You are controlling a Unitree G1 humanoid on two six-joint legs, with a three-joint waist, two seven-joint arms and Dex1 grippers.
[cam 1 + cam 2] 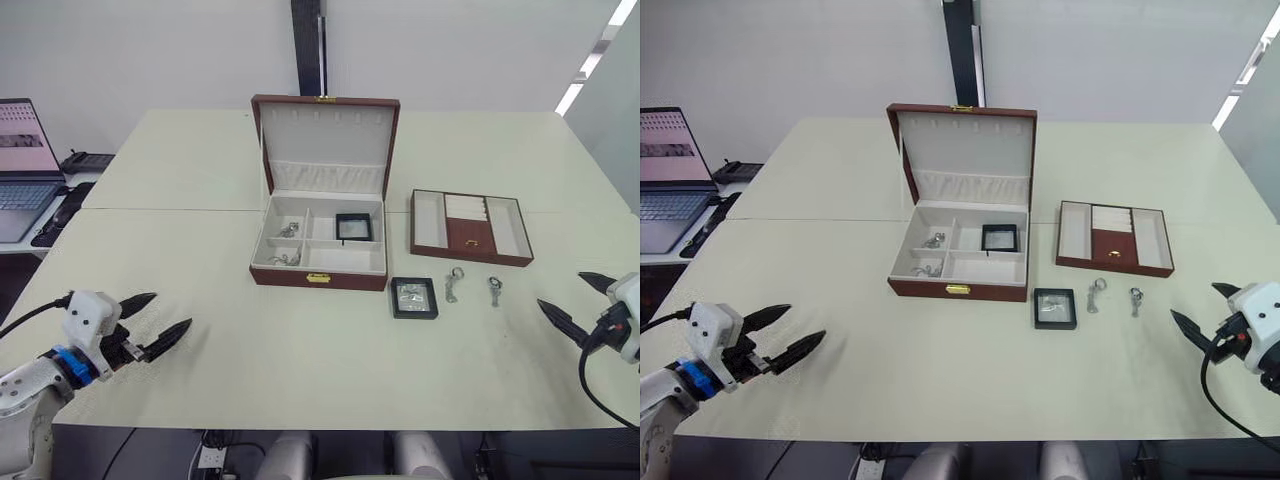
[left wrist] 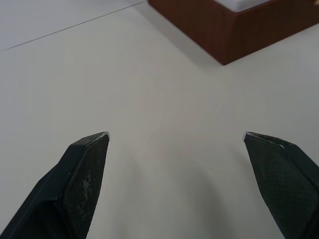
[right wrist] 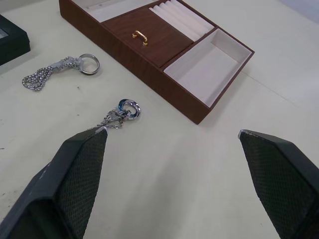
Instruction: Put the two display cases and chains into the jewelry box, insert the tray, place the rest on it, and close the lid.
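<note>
From the head camera we record a large reddish-brown wooden jewelry box (image 1: 318, 245) standing mid-table with its cream-lined lid (image 1: 326, 145) raised upright; one small square black-framed display case (image 1: 353, 228) lies in a rear right compartment, and silvery chains (image 1: 287, 232) occupy the left compartments. The second black-framed display case (image 1: 414, 298) rests on the cream table (image 1: 300, 350) just beside the box's front right corner. To its right lie two small silver ring trinkets (image 1: 453, 284), apart from each other, in front of the shallow reddish-brown tray (image 1: 469, 227). The left gripper (image 1: 160, 320) hovers near the table's front left, its jaws spread wide and empty; the right gripper (image 1: 575, 298) hovers at the front right, likewise spread wide. In the left wrist view, we see a corner of the box beyond the parted fingers (image 2: 82, 179). In the right wrist view, both trinkets and the tray with its gold pull (image 3: 139, 36) lie beyond the empty, widely parted fingers (image 3: 75, 174).
</note>
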